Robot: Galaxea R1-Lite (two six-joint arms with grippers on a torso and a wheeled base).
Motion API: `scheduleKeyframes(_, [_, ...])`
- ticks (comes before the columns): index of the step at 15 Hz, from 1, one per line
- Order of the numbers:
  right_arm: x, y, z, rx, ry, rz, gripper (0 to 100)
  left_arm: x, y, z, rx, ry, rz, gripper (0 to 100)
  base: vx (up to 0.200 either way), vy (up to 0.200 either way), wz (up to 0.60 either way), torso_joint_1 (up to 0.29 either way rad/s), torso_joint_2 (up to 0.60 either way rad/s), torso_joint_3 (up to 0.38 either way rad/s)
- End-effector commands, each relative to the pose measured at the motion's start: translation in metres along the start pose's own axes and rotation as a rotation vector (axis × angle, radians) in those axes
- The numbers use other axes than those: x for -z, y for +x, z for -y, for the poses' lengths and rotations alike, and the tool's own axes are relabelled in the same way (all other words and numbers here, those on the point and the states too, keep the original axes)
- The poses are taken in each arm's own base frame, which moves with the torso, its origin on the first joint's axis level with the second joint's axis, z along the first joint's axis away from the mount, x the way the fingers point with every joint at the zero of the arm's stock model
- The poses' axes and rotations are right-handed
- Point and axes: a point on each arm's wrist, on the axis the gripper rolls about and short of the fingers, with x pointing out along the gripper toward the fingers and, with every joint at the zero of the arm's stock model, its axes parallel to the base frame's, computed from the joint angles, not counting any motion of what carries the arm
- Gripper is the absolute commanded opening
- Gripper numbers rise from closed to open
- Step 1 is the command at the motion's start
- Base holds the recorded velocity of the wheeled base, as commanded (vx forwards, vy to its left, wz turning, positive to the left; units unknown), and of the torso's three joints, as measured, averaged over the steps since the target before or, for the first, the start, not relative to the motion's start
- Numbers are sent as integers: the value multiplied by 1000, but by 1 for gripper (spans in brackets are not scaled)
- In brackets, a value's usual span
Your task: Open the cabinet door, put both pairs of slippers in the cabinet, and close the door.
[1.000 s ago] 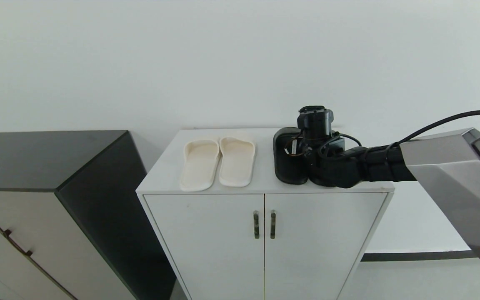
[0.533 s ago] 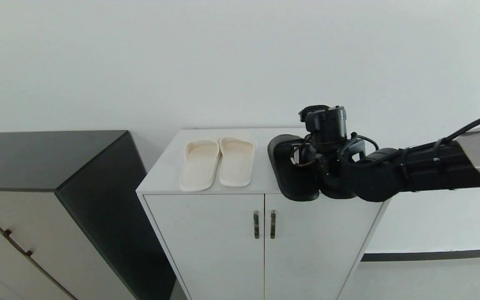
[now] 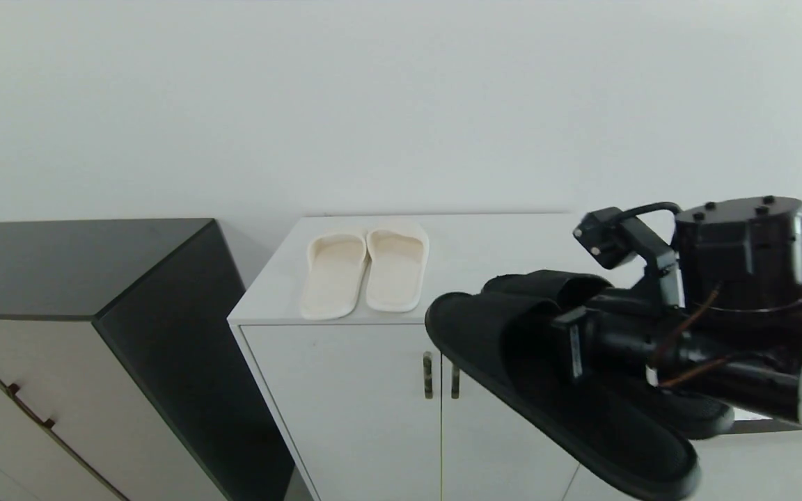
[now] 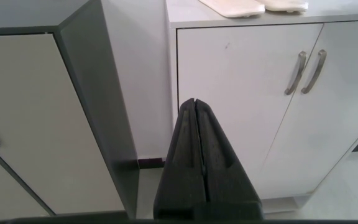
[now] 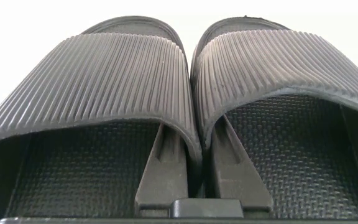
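My right gripper is shut on the pair of black slippers, held in the air in front of the white cabinet, off its right front corner. In the right wrist view its fingers pinch the two inner sides of the black slippers together under the ribbed straps. The cream slippers lie side by side on the cabinet top, left of centre. Both cabinet doors are closed, with their handles meeting in the middle. My left gripper is shut and empty, low in front of the cabinet's left door.
A dark-topped cabinet with pale fronts stands close to the left of the white cabinet, a narrow gap between them. A plain wall is behind. The cream slippers' heels and the door handles appear in the left wrist view.
My right arm has lifted the black slippers off the cabinet top and drawn them back toward the camera. The cream slippers have not moved.
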Motion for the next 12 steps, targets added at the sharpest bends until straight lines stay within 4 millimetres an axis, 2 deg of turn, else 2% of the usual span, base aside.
scheduleKeyframes(1, [9, -43, 2, -97, 2, 25, 0, 0, 0, 0, 0, 1, -1, 0, 0, 0, 0, 0, 0, 0])
scheduleKeyframes(8, [19, -39, -2, -134, -10, -17, 0, 0, 0, 0, 0, -2, -1, 0, 0, 0, 0, 0, 0, 0])
scheduleKeyframes(11, [25, -39, -1, -131, -12, -37, 0, 0, 0, 0, 0, -1, -1, 0, -200, 0, 0, 10, 2, 4])
scheduleKeyframes(12, [26, -39, -1, -134, -14, -40, 0, 0, 0, 0, 0, -2, -1, 0, 0, 0, 0, 0, 0, 0])
